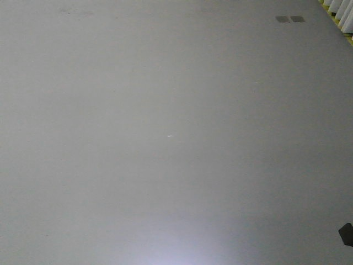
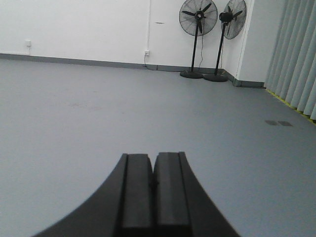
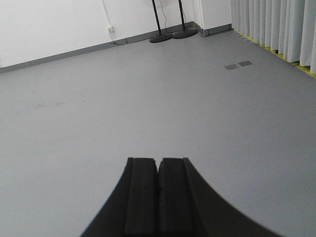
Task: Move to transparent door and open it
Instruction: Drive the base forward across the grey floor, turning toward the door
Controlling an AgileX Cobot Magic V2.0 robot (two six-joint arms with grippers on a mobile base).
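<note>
Left end effector (image 2: 153, 159): closed, pads touching, holding nothing.
Right end effector (image 3: 158, 163): closed, pads touching, holding nothing.
Transparent door: place and look cannot be told; no view shows it.
Floor (image 1: 165, 138): grey.

A plain grey floor (image 2: 74, 113) fills most of every view. In the left wrist view a white wall (image 2: 74, 24) runs across the top, edged by a grey skirting board (image 2: 74, 60). Two black pedestal fans (image 2: 198, 17) stand side by side at the upper right, near a wall socket (image 2: 147, 51). Pale vertical blinds (image 2: 296, 59) line the right edge above a yellow floor strip (image 2: 291, 106). Two small dark floor plates (image 2: 278, 123) lie near the blinds. A soft glare (image 1: 171, 256) brightens the bottom of the front view.
</note>
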